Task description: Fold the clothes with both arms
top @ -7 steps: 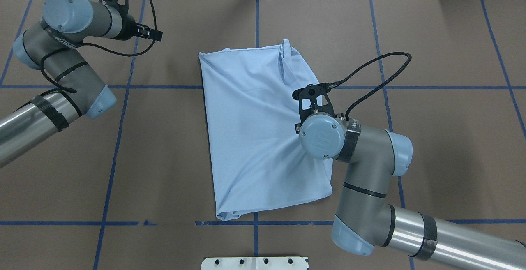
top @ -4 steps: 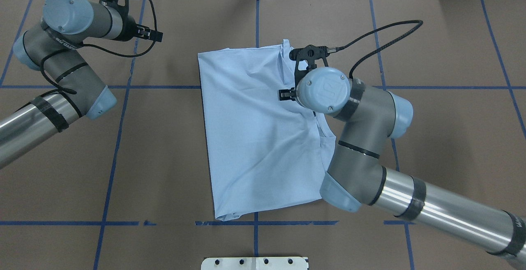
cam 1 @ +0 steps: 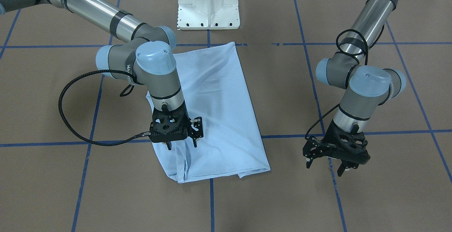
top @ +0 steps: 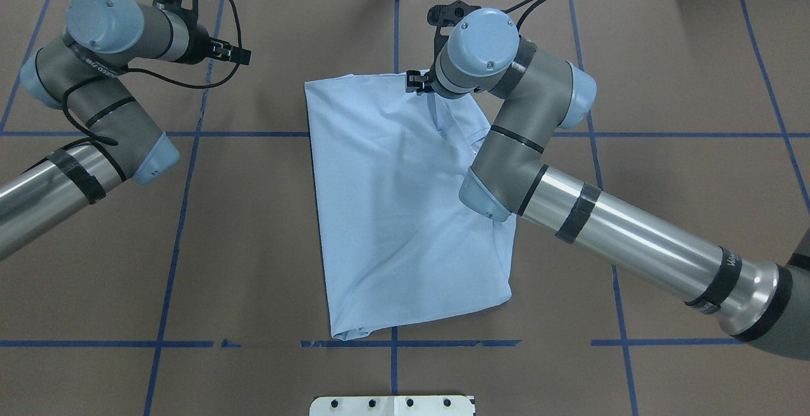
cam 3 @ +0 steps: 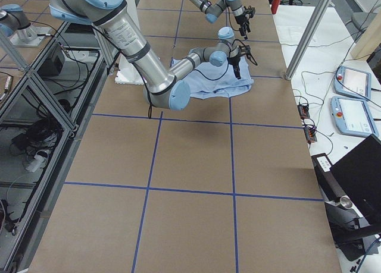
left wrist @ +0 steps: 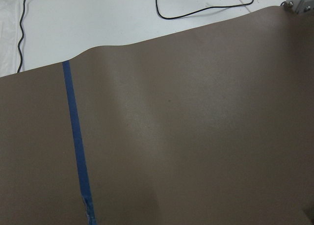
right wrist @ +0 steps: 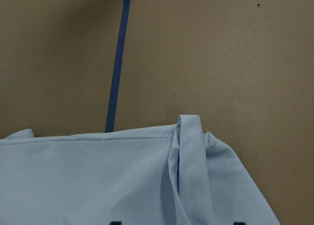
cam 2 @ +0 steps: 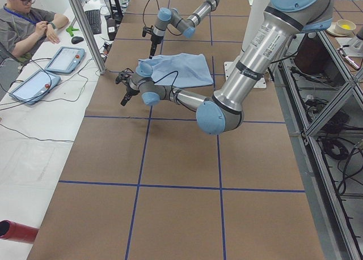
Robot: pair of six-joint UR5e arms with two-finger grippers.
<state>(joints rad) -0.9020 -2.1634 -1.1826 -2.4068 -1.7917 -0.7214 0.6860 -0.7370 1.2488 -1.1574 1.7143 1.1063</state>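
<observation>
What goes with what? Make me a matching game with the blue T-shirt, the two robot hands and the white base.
Things:
1. T-shirt
2. left hand
3. right hand
4. white base

Places:
A. over bare brown table, away from the shirt
B. over one end of the shirt
C. lying on the table between the arms
D. at the table's edge on the robot's side

Pairs: 1-C, 2-A, 3-B, 4-D

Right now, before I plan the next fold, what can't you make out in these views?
- Any print or collar label: seen in no view; the T-shirt lies folded over itself.
- Overhead: the right tool, fingertips covered by its own wrist; part of the T-shirt's right edge, under the right arm.
- Left wrist view: table paper, a white surface and black cables, no left tool.
- Side views: both tools too small to judge.
</observation>
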